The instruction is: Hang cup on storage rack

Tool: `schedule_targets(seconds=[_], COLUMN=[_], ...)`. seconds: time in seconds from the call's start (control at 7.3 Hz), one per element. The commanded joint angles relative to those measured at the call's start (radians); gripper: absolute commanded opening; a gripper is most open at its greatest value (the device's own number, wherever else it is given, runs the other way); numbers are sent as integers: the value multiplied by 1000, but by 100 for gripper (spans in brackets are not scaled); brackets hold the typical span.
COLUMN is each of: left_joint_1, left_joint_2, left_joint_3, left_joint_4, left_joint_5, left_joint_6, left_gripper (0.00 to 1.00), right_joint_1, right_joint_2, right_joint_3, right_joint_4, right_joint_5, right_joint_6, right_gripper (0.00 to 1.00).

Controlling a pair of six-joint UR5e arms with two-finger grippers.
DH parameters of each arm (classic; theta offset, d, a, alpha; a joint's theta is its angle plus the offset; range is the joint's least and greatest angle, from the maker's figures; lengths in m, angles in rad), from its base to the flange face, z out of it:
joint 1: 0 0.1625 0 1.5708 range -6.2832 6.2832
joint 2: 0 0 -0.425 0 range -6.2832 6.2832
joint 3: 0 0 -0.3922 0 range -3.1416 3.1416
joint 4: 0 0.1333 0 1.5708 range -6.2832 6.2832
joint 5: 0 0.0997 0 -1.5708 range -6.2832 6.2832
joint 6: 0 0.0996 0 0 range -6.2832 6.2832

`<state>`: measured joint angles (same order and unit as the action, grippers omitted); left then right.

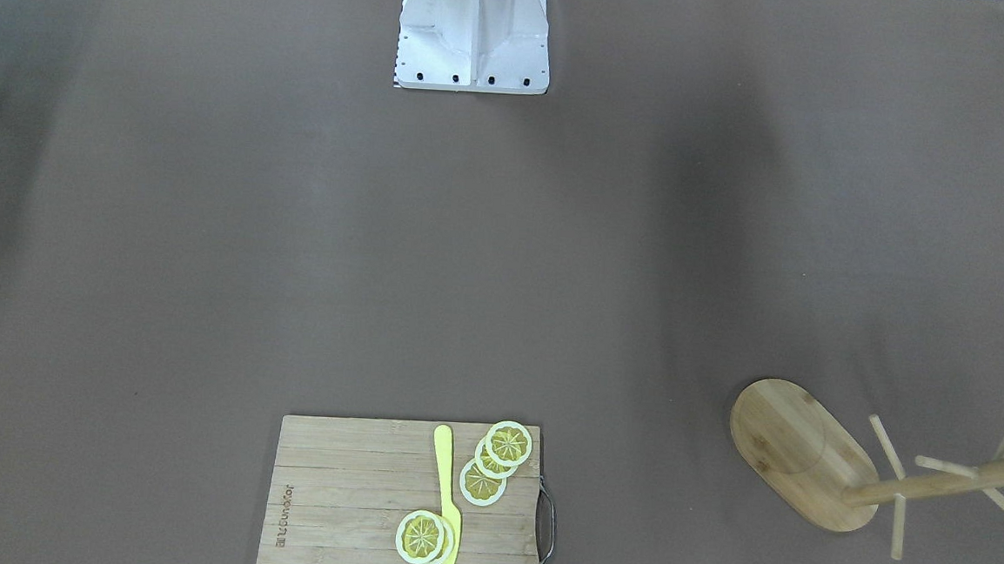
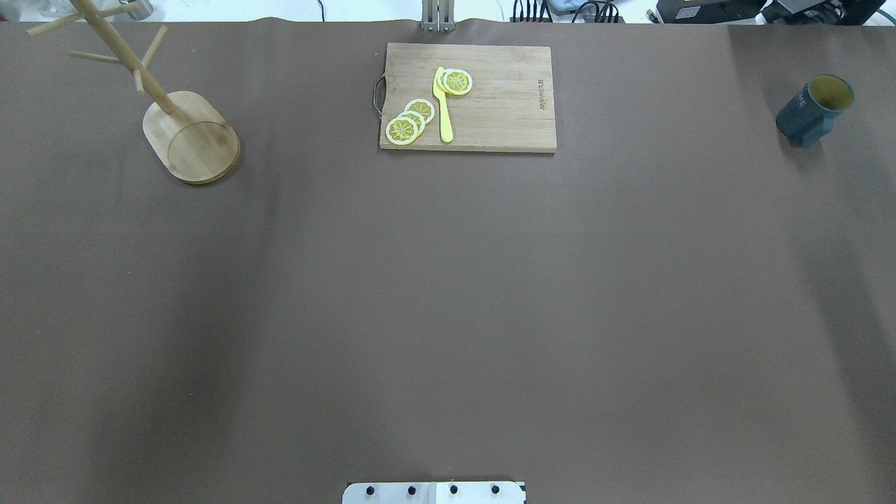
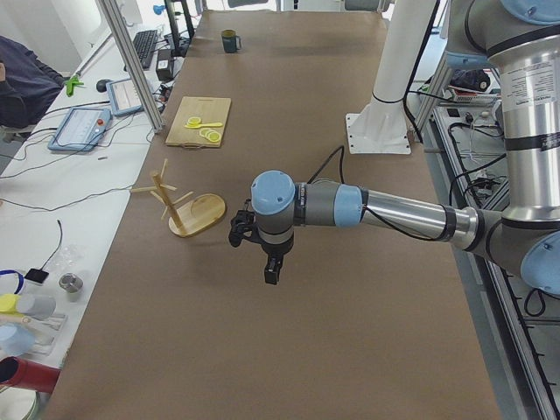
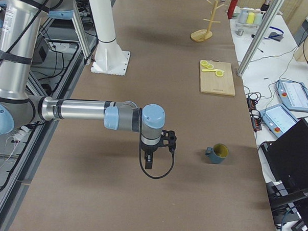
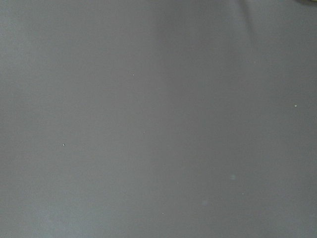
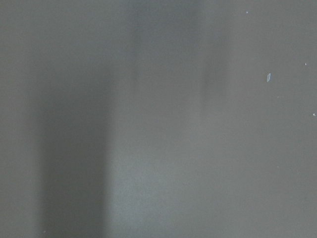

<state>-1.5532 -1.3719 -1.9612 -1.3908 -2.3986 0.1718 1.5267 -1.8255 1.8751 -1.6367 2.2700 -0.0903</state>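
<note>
The dark blue-grey cup (image 2: pixel 812 110) stands upright at the far right of the table, its yellowish inside showing; it also shows in the exterior right view (image 4: pixel 217 153). The bamboo storage rack (image 2: pixel 199 143) stands at the far left, its pegs bare; it also shows in the front-facing view (image 1: pixel 792 448). My left gripper (image 3: pixel 273 271) hangs over the table on the near side of the rack (image 3: pixel 194 213), apart from it. My right gripper (image 4: pixel 147 161) hangs on the near side of the cup, apart from it. I cannot tell whether either is open or shut. Both wrist views show only brown table.
A wooden cutting board (image 2: pixel 504 112) with lemon slices (image 2: pixel 409 122) and a yellow knife (image 2: pixel 443 105) lies at the far middle. The white robot base (image 1: pixel 474 32) stands at the near edge. Operator desks with gear line the table's far side.
</note>
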Motion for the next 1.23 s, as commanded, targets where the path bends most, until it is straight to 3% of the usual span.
schedule_targets(seconds=[0.0, 0.55, 0.82, 1.1], left_joint_1=[-2, -13, -47, -48], left_joint_2=[-21, -157, -173, -167], left_joint_3=[5, 16, 109, 128], left_joint_4=[-2, -40, -253, -312], left_joint_5=[3, -5, -2, -4], left_joint_6=[-2, -6, -15, 0], left_gripper=[99, 99, 99, 99], right_joint_1=[1, 1, 1, 0], right_joint_2=[6, 154, 201, 265], right_joint_3=[30, 58, 30, -12], right_joint_4=[0, 0, 0, 2], right_joint_5=[-9, -7, -7, -42], right_joint_6=[-3, 6, -2, -43], right_gripper=[100, 100, 100, 100])
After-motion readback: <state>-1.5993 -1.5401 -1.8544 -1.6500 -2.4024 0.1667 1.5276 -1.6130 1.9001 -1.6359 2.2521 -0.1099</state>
